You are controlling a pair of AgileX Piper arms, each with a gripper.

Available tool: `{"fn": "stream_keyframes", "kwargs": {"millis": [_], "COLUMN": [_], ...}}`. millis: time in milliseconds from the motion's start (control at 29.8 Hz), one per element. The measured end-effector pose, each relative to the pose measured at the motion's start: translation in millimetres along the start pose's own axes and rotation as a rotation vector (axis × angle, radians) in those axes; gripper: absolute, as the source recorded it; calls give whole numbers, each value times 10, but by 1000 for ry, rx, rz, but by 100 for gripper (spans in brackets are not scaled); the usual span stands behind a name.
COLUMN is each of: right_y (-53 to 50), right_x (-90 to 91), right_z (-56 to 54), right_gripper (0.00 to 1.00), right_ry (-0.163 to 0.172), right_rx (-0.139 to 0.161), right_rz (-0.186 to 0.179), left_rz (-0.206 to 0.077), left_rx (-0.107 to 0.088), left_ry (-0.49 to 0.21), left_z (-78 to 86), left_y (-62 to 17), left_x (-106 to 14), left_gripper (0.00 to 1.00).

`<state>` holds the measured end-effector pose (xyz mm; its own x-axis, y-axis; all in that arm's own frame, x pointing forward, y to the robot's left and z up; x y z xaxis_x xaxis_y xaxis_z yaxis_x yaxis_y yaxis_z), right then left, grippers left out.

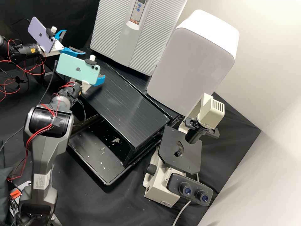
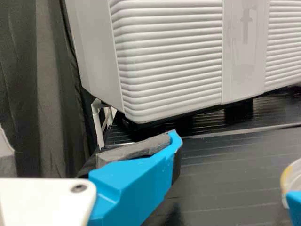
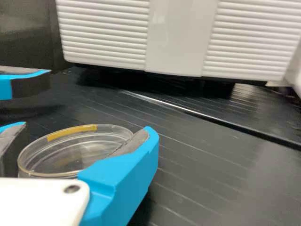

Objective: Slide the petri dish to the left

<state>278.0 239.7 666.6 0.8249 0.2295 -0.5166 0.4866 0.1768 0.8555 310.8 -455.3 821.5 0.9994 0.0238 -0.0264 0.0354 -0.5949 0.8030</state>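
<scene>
A clear petri dish (image 3: 70,148) with a yellow strip on its rim sits on the black ribbed platform (image 3: 211,155). My right gripper (image 3: 77,139) is closed and straddles the dish, with one blue finger (image 3: 127,160) at the rim on one side and the other fingertip (image 3: 9,132) at the opposite side. In the high view this gripper is under the mint phone (image 1: 78,69). My left gripper (image 1: 67,42) is open and holds nothing. It hangs beside the right one, nearer the white ribbed appliance's corner. One of its fingers (image 2: 141,174) hovers over the platform's edge, and the dish's rim (image 2: 292,181) lies off to its side.
The white ribbed appliance (image 1: 134,28) stands at the platform's back. A tall white box (image 1: 194,59) and a microscope (image 1: 185,157) stand to the right. In front of the platform is a lower black tray (image 1: 97,153). Red cables (image 1: 12,66) trail along the arms on the left.
</scene>
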Motion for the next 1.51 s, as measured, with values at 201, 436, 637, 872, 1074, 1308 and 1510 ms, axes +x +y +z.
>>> {"fn": "stream_keyframes", "kwargs": {"millis": [201, 436, 637, 872, 1074, 1308, 1510], "right_y": [-17, -35, -46, -40, -53, 7, 42], "right_x": [65, 65, 66, 63, -33, -370, -686], "right_z": [-110, -148, -148, -110, 5, 3, 32], "right_gripper": [0, 100, 100, 100, 100, 100, 100], "right_ry": [12, 13, 10, 3, -10, 51, 187], "right_rx": [-44, -57, -77, -82, -100, -138, -77], "right_rz": [-25, -32, -34, -23, 29, 246, 419], "left_rz": [0, 0, 0, 0, 0, 0, 0], "left_rx": [0, 0, 0, 0, 0, 0, 0], "left_ry": [0, 0, 0, 0, 0, 0, 0], "left_z": [0, 0, 0, 0, 0, 0, 0], "left_y": [0, 0, 0, 0, 0, 0, 0], "left_x": [0, 0, 0, 0, 0, 0, 0], "left_gripper": [100, 100, 100, 100, 100, 100, 100]}}
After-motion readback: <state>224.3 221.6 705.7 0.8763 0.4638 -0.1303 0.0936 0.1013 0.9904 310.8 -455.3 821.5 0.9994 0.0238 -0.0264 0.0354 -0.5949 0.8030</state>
